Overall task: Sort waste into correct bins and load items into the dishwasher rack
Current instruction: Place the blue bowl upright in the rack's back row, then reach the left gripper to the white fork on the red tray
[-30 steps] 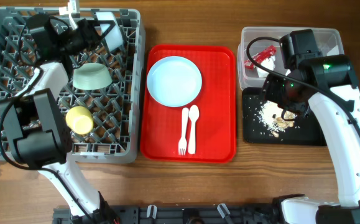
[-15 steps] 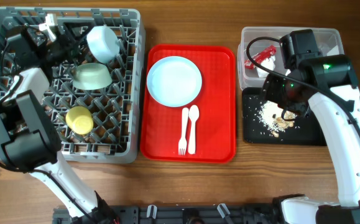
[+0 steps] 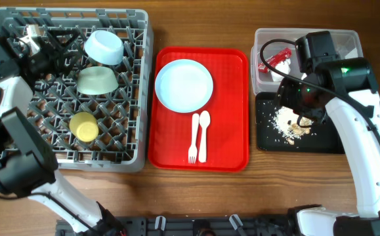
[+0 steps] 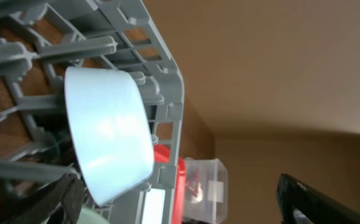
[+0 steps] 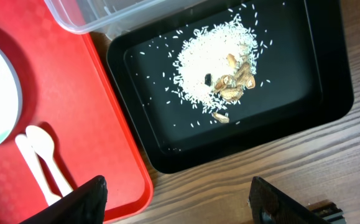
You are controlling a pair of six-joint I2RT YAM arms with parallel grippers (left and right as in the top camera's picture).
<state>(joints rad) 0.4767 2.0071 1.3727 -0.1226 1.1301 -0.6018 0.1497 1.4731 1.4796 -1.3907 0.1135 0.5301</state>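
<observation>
The pale blue bowl (image 3: 104,47) lies tipped in the back of the grey dishwasher rack (image 3: 140,98), apart from my left gripper (image 3: 63,44), which is open and empty just to its left. In the left wrist view the bowl (image 4: 108,134) leans on the rack's pegs (image 4: 161,93). A light green bowl (image 3: 96,80) and a yellow cup (image 3: 84,126) also sit in the rack. My right gripper (image 5: 183,205) hangs open and empty over the black tray (image 5: 329,93), which holds crumbs (image 5: 220,68). A red wrapper (image 3: 278,58) lies in the clear tub (image 3: 265,78).
The red serving tray (image 3: 232,137) in the middle carries a pale blue plate (image 3: 184,85), a white fork (image 3: 192,139) and a white spoon (image 3: 203,134). Bare wooden table (image 3: 176,196) shows along the front edge.
My left gripper opened and let go of the pale blue bowl, which now rests in the rack, and the left arm drew back to the left. The right arm has not moved.
</observation>
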